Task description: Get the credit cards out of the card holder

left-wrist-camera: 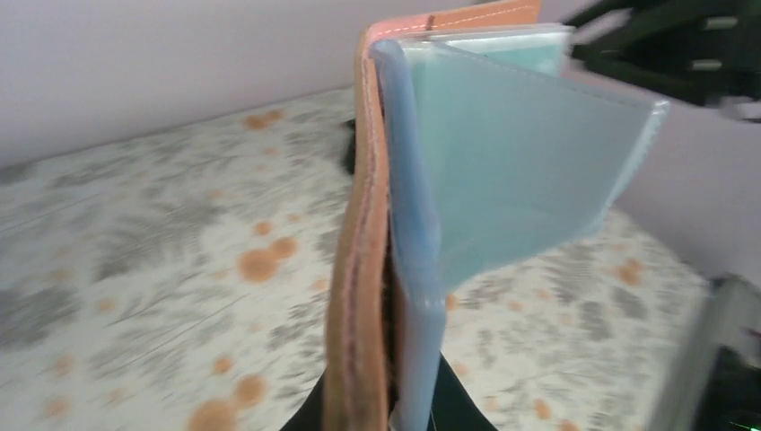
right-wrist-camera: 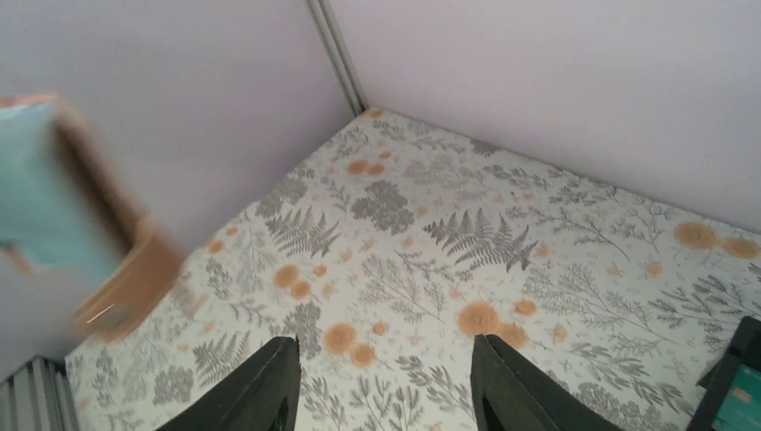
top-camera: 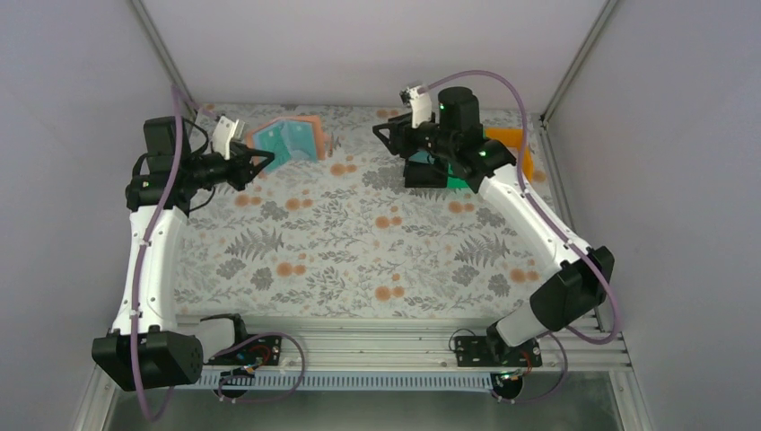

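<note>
The card holder (top-camera: pixel 289 140) hangs open above the table's back left, salmon-tan outside and light blue inside. My left gripper (top-camera: pixel 266 161) is shut on its lower edge. In the left wrist view the card holder (left-wrist-camera: pixel 359 260) stands on edge, and its clear blue pocket leaves (left-wrist-camera: pixel 511 171) fan out to the right from my left gripper (left-wrist-camera: pixel 381 400). I cannot pick out any credit cards from the pockets. My right gripper (top-camera: pixel 380 133) is open and empty at the back, right of the holder. In its own view my right gripper (right-wrist-camera: pixel 386 364) hovers over bare cloth, with the blurred card holder (right-wrist-camera: pixel 63 197) far left.
Under the right arm sit a black bin (top-camera: pixel 424 172), a green bin (top-camera: pixel 459 184) and an orange bin (top-camera: pixel 508 139). A bin corner (right-wrist-camera: pixel 731 395) shows at the right wrist view's lower right. The floral cloth (top-camera: pixel 359 242) covers the table, and grey walls close three sides.
</note>
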You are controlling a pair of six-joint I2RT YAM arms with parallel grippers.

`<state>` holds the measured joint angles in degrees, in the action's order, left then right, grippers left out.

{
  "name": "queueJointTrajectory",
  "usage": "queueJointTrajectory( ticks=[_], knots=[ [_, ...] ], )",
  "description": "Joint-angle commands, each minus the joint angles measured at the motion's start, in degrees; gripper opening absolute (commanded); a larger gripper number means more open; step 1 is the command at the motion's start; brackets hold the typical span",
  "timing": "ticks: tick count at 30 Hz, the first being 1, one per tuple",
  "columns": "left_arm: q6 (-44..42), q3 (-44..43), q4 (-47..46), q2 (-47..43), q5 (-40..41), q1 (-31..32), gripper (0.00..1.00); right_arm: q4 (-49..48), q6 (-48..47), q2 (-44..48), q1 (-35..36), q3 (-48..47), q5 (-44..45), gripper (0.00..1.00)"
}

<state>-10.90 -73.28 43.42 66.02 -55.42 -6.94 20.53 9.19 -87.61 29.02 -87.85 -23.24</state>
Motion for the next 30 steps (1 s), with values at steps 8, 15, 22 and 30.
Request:
queueJointTrajectory(
  ticks=[8,15,22,30],
  knots=[
    [-6.1,-4.4,0.4,0.6,50.4,8.6,0.02,-7.7,-10.2,1.8,16.5,-2.1,-22.6,0.53],
    [-6.2,-7.4,4.3,1.0,7.3,6.4,0.02,-21.1,6.3,-10.6,16.2,-9.0,-31.2,0.44],
    [-6.6,-7.0,5.1,0.2,-1.3,4.5,0.02,-20.0,11.1,-13.4,13.0,-8.7,-21.6,0.36],
    [-7.2,-7.9,6.1,-0.2,-4.8,3.9,0.02,-8.8,9.1,-9.7,7.9,-7.5,-4.6,0.35]
  ],
)
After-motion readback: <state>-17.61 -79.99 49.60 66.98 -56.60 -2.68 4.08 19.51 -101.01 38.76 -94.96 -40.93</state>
